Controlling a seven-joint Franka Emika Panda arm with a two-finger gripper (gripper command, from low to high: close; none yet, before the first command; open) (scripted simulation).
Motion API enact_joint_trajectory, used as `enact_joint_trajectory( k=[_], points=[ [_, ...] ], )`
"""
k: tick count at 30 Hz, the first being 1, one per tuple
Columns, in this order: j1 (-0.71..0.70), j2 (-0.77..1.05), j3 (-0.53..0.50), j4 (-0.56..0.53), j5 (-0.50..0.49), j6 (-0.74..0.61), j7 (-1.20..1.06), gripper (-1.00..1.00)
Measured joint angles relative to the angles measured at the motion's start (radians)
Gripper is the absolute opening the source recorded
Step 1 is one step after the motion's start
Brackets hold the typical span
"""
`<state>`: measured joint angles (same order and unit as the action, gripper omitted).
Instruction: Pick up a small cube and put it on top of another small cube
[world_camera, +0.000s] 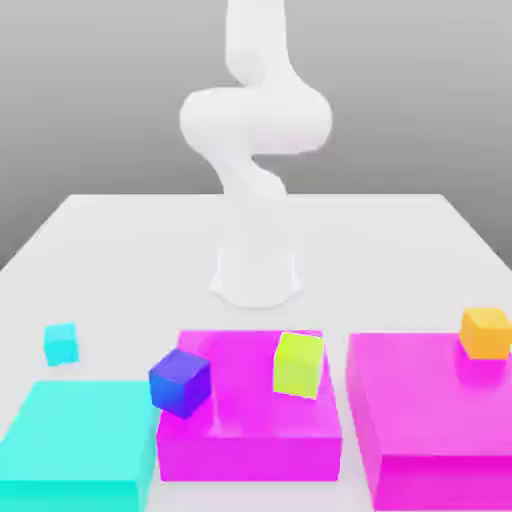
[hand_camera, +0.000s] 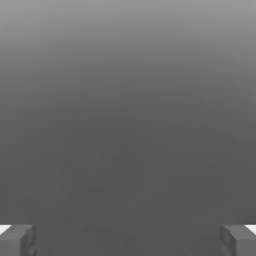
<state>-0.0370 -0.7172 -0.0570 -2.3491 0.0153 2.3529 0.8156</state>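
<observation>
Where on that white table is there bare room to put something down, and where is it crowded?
Bare: the table on both sides of the arm's base, and around the small cyan cube. Crowded: the near edge, where the flat cyan block and two magenta blocks sit close together.

Two big pink blocks (world_camera: 250, 440) (world_camera: 440, 420) and a flat cyan block (world_camera: 75, 445) on a white table (world_camera: 120, 250); yellow-green cube (world_camera: 298, 364) and orange cube (world_camera: 486, 332) sit atop the pink.

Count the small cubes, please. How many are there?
4: cyan cube on the table, blue cube at the middle magenta block's edge, yellow-green cube on it, orange cube on the right block.
</observation>
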Motion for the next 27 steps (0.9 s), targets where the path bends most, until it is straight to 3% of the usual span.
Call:
enact_joint_trajectory(
  k=[20, 23, 27],
  points=[
    [-0.4, 0.738, -0.437, -0.416, 0.106, 0.464, 0.157, 0.0],
    [-0.435, 0.819, -0.424, -0.428, 0.163, 0.52, 0.127, 0.0],
    [-0.514, 0.912, -0.317, -0.407, 0.296, 0.584, 0.028, 0.0]
  ],
)
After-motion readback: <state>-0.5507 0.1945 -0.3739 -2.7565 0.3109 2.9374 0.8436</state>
